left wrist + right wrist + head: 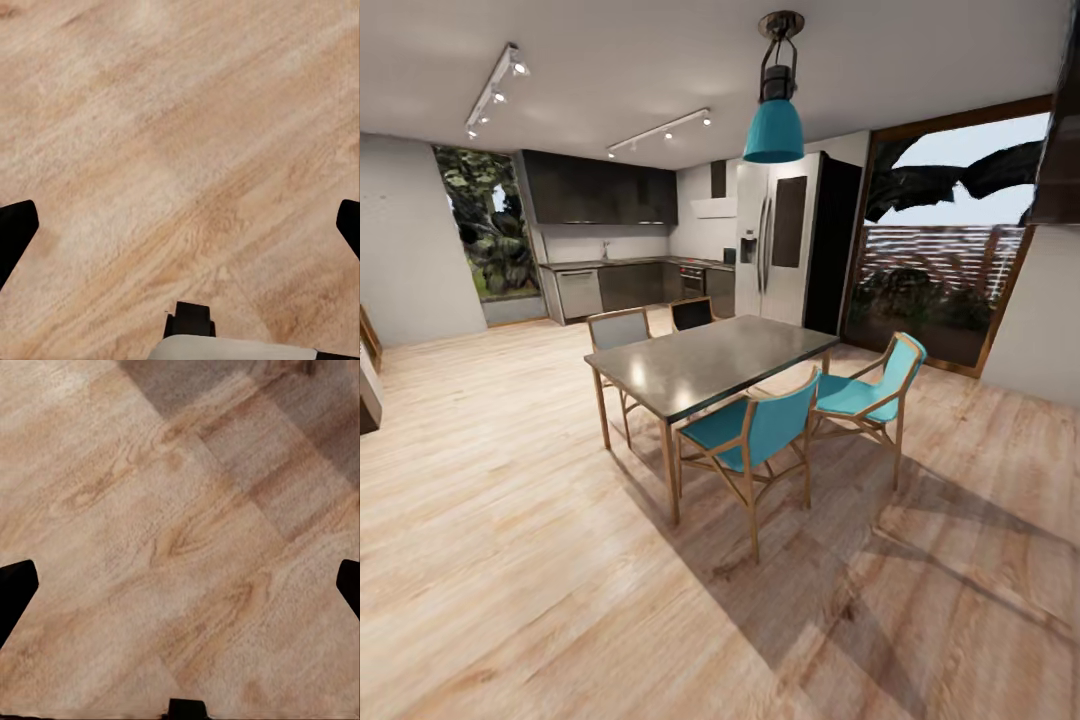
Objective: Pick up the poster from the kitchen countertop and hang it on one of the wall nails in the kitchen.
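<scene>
Grey kitchen countertop [605, 264] far beyond both wide-spread, empty grippers, left gripper [180, 225] and right gripper [180, 585] over wood floor [510, 560].

Matt wood-plank floor [510, 560], smooth dark tabletop [710, 362]

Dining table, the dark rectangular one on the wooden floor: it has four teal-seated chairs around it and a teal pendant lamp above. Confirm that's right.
Not quite. The head view shows only two teal-seated wooden chairs at the dark rectangular dining table; the other two chairs, at its far side, are grey and black. The teal pendant lamp does hang above.
</scene>
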`<state>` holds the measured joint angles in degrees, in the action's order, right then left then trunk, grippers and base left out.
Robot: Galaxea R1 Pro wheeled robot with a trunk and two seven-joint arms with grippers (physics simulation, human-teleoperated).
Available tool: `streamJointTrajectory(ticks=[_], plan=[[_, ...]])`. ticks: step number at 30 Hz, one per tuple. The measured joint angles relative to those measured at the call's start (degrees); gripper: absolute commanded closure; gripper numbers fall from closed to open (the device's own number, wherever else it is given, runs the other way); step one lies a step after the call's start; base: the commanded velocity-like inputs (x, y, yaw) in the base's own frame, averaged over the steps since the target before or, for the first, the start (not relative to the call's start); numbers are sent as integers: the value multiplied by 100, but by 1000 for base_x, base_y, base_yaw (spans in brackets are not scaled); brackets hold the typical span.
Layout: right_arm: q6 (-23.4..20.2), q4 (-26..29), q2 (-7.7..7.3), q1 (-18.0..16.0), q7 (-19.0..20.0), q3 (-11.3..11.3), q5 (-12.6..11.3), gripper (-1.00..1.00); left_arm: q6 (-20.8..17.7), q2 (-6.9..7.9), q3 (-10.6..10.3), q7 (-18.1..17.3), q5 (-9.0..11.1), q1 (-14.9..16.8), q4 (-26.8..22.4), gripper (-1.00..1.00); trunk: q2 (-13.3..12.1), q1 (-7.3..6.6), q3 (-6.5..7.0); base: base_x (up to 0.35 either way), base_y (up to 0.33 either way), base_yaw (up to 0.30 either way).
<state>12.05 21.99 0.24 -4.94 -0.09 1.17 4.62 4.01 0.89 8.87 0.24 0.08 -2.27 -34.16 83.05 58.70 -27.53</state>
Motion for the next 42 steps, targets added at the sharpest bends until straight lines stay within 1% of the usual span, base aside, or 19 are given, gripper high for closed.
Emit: streamJointTrajectory(ticks=[1,4,7,9,25,32,40,42], plan=[[0,-33,-2,0,2,21,2,-100,0,1,0,0,0,0,0,-100,0,0,0,221,293,13],[7,-116,-5,0,5,179,1,-100,0,0,0,0,0,0,0,-100,0,0,0,221,293,7],[9,-143,-4,2,2,272,-1,-100,0,0,0,0,0,0,0,-100,0,0,0,221,293,5],[10,-150,2,1,-3,292,-4,-100,0,1,0,0,0,0,0,-100,0,0,0,221,293,89],[19,-156,19,0,-25,310,-39,-100,-4,3,1,0,0,0,-3,-100,0,0,-6,227,290,259],[20,-156,19,0,-24,310,-44,-100,-5,0,73,0,0,0,-2,-100,0,0,-22,247,276,277],[20,-156,19,0,-24,310,-47,-100,-1,1,86,0,0,0,0,-100,0,0,-41,249,274,277],[19,-156,10,-2,-19,304,-48,-100,0,-1,87,-1,0,0,0,-100,0,0,-46,258,260,85]])
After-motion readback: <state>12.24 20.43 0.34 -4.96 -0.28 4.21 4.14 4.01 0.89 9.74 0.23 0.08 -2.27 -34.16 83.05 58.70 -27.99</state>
